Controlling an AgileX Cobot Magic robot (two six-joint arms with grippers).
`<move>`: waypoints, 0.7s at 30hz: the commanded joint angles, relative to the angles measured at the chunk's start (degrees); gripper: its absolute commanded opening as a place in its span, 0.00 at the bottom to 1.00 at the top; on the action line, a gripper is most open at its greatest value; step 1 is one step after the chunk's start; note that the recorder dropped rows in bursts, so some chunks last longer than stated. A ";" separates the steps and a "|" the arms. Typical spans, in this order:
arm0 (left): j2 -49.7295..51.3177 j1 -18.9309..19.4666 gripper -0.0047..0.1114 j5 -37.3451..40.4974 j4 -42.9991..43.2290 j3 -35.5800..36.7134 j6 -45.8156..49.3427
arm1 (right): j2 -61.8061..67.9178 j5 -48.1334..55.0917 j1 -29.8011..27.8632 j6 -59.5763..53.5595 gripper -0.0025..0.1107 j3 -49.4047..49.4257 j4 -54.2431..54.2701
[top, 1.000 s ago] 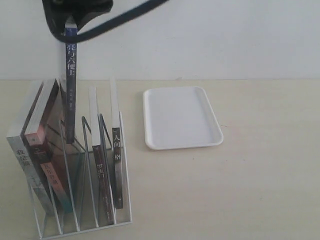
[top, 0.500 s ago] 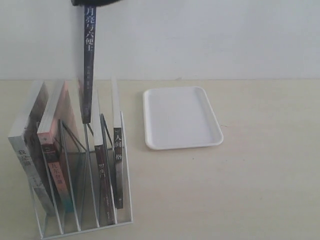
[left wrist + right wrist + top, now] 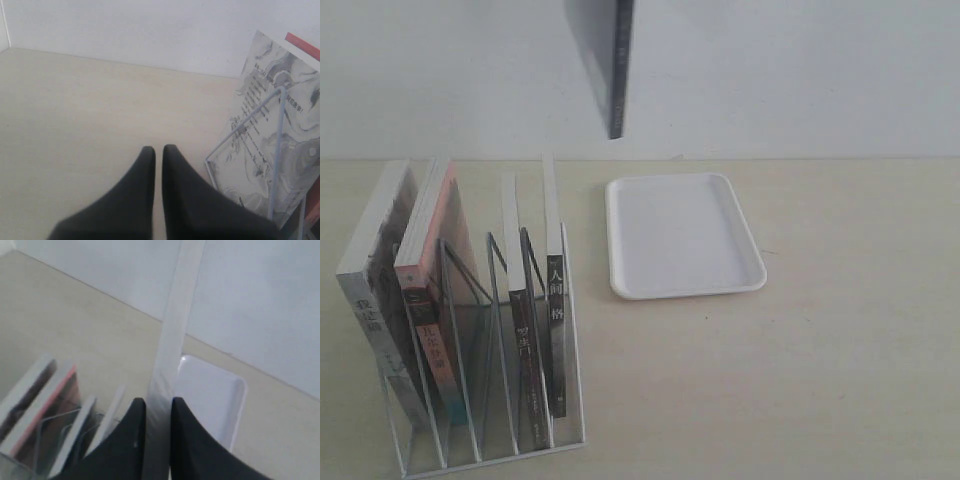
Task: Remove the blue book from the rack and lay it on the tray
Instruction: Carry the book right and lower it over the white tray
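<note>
Blue book (image 3: pixel 610 60) aloft, one tray (image 3: pixel 685 235), four books (image 3: pixel 420 270)

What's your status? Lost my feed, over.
Right gripper shut on the blue book, upright in the air, clear of the rack. Left gripper shut, holding nothing. Tray bare, nothing in the way.

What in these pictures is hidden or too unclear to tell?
1. Exterior view: the blue book is cut off by the top edge, and what holds it lies beyond the frame.
2. Right wrist view: the right gripper grips the book's blurred edge, so its cover is unseen.
3. Left wrist view: the rack runs off the frame edge.
</note>
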 commanded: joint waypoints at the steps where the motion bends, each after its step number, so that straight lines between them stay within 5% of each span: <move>1: -0.11 0.18 0.08 -0.04 0.01 0.17 0.27 | -1.09 -1.02 -0.08 -7.67 0.02 -0.22 -6.93; 10: -0.11 0.18 0.08 -0.04 0.01 0.17 0.27 | 0.29 -1.02 -0.08 -24.07 0.02 1.28 -9.00; 21: -0.11 0.18 0.08 -0.04 0.01 0.17 0.27 | -0.05 -10.24 -5.26 -30.53 0.02 18.53 -11.03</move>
